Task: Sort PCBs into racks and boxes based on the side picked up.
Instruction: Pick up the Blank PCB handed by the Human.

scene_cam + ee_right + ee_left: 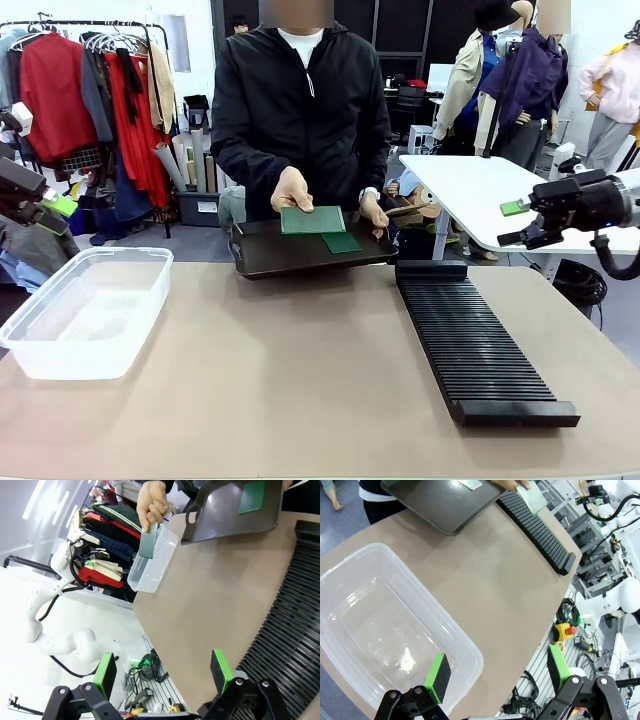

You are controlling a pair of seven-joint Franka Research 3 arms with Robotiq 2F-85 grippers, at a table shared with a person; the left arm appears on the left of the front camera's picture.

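Front: PCB [312, 220] in person's hand [291, 188] over tray [290, 262], mid far bench edge, long axis along that edge. R fingers [510, 222] spread, prob. nearer.
L wrist: L fingers [496, 652] spread by box [470, 650] corner; PCB far ahead.
R wrist: PCB far ahead-left.

**Bodies only: robot hardware and the person's clothing**

The left gripper [497, 669] and right gripper [162, 671] looked identical. Both had black linkage fingers [417, 700] and bright green rectangular pads [436, 672] with a dark inner face. Silver-ringed pivot pins [571, 680] sat at the knuckles. In the front view the right gripper's body was black and chunky. The wrist casing [630, 184] behind it was white, with a black cable [606, 262] looping beneath. The left arm [65, 642], seen from the right wrist camera, had glossy white rounded segments and a black cable running alongside. The person [300, 110] wore a black long-sleeved zip-up jacket over a white top, with a pale band [370, 192] at one wrist.
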